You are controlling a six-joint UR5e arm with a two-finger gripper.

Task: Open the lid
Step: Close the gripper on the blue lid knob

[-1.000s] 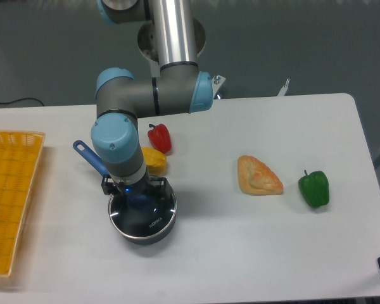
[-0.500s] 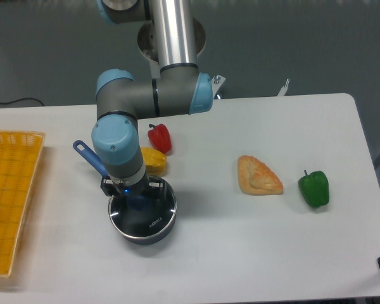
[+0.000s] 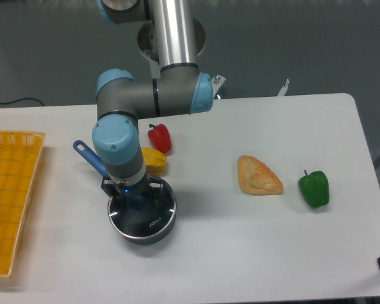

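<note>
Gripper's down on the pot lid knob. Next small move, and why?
Probably a short straight lift. The gripper sits at the blue knob of the lid, which rests seated on the saucepan. Whether the fingers have closed on the knob can't be seen under the wrist, so confirm grip first.

The arm's wrist partly hides the lid's (image 3: 153, 214) knob. The yellow basket (image 3: 12, 190) is cropped at left; the lid's lettering reads KONKA.
</note>
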